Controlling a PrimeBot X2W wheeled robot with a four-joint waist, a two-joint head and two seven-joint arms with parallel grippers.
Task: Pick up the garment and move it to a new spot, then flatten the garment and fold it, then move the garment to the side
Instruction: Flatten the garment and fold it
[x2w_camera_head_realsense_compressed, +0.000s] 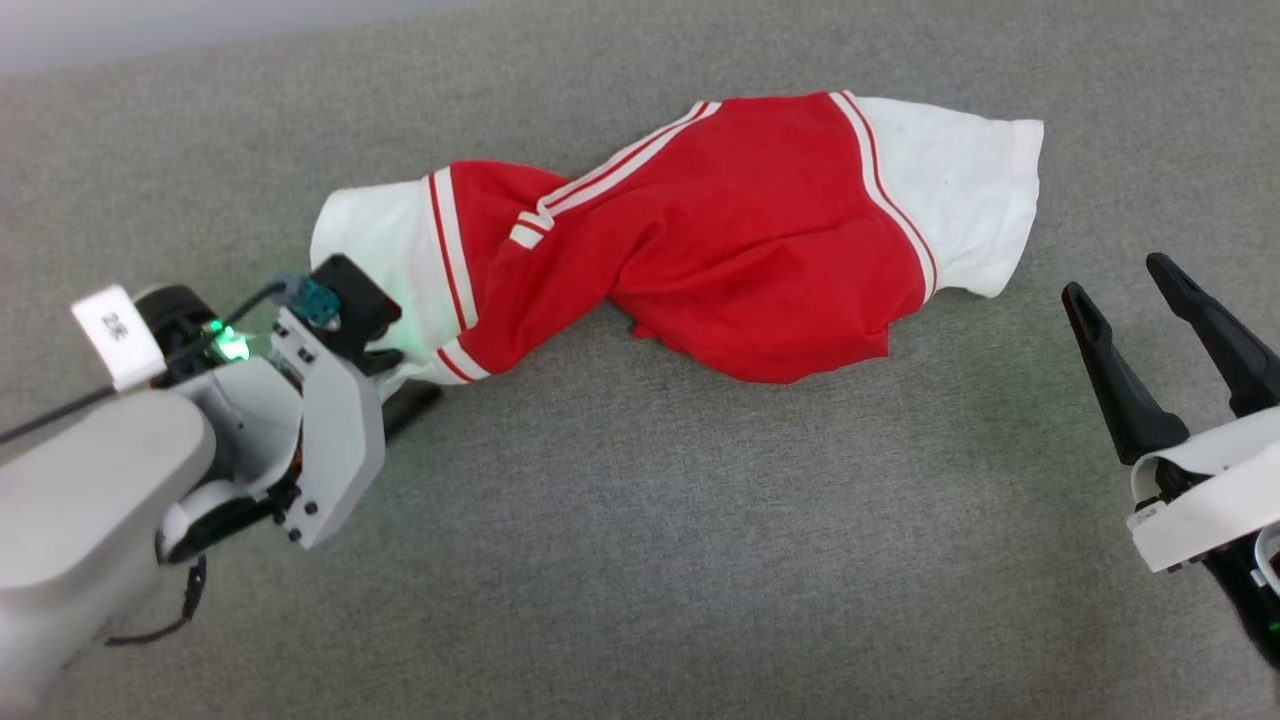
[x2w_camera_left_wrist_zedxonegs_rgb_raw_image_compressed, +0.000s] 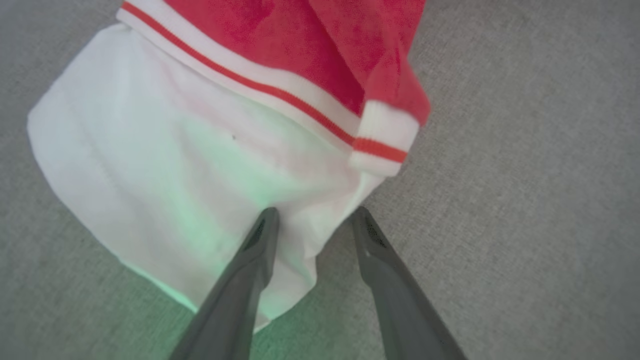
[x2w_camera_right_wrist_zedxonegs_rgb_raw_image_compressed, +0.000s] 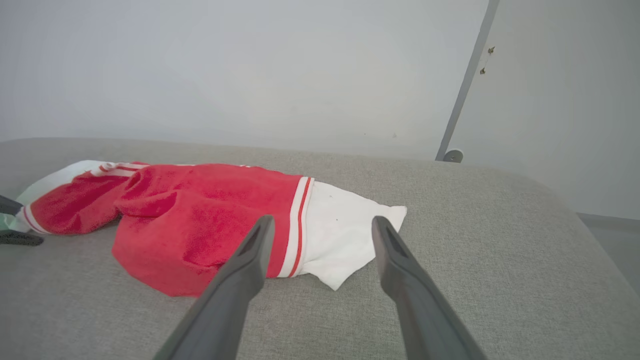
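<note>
Garment (x2w_camera_head_realsense_compressed: 750, 250), twisted on grey cushion (x2w_camera_head_realsense_compressed: 640, 560): left gripper (x2w_camera_left_wrist_zedxonegs_rgb_raw_image_compressed: 315, 211) spread astride white end (x2w_camera_left_wrist_zedxonegs_rgb_raw_image_compressed: 175, 165), right gripper (x2w_camera_head_realsense_compressed: 1116, 276) spread; shallow bite may let cloth slip.

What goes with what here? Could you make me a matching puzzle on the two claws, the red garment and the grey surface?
1. left gripper
2. right gripper
3. garment
4. grey surface

A. twisted, red with white ends
B. open, apart from the cloth
C. open, fingers at a white end
D. lying under the cloth

Pairs: 1-C, 2-B, 3-A, 4-D
</note>
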